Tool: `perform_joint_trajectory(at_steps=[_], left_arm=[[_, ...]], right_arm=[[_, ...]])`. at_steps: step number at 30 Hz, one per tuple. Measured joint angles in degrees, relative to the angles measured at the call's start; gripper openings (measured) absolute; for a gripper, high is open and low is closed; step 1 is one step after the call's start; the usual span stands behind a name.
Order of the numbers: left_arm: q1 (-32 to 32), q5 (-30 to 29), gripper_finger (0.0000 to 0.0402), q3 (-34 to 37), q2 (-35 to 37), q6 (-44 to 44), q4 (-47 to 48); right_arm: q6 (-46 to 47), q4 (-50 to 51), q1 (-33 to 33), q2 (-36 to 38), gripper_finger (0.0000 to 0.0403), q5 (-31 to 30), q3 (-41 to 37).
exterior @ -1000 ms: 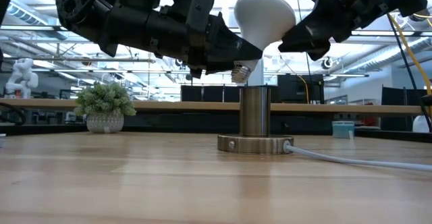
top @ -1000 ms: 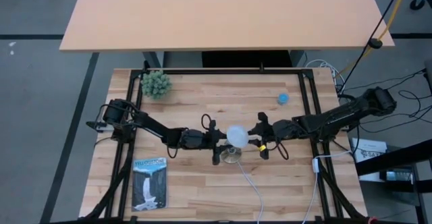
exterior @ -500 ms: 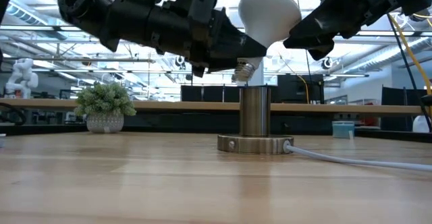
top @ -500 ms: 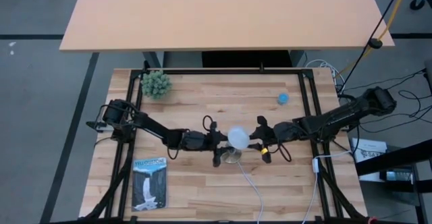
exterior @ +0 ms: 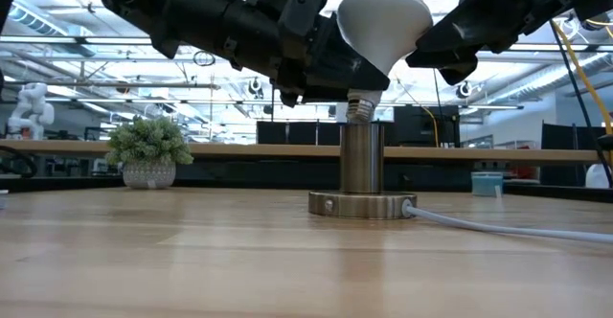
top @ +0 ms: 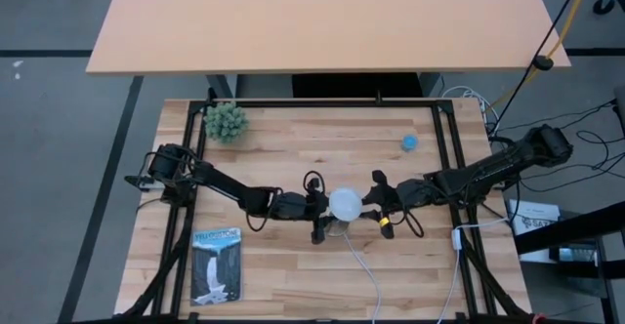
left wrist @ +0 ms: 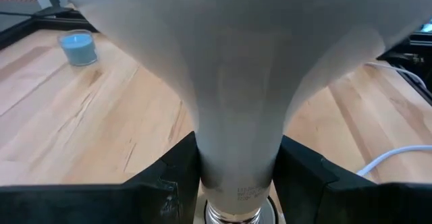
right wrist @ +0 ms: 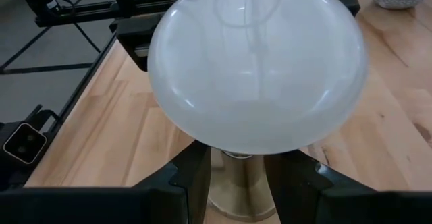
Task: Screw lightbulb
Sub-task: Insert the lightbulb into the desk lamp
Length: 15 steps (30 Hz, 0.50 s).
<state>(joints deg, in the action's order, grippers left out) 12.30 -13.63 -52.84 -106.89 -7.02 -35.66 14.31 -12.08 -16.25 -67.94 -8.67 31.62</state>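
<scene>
One lightbulb [exterior: 381, 23], two grippers: left gripper [exterior: 356, 67] clamps its neck, right gripper [exterior: 429, 48] beside.

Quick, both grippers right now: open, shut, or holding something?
Left gripper: shut on the lightbulb's narrow neck, just above the socket.
Right gripper: fingers astride the lightbulb below its dome; a grip cannot be told.

You see the lightbulb [exterior: 381, 26], white with a round dome tapering to a grey threaded base, tilted with dome toward 1 o'clock, base at the socket's [exterior: 362, 155] top opening, mid-table
</scene>
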Motion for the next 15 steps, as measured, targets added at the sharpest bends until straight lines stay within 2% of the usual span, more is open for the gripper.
perform_joint_trajectory(at_steps=[9, 15], left_arm=[[-0.15, 0.81, 0.0156, 0.00, 0.00, -0.27, 2.60], [-0.16, 0.96, 0.0187, 0.02, -0.02, -0.38, 3.41]], right_arm=[[1.05, -0.41, 0.00, 0.00, 0.0130, 0.02, 0.00], [1.27, -2.44, 0.00, 0.00, 0.0130, -0.01, 0.00]])
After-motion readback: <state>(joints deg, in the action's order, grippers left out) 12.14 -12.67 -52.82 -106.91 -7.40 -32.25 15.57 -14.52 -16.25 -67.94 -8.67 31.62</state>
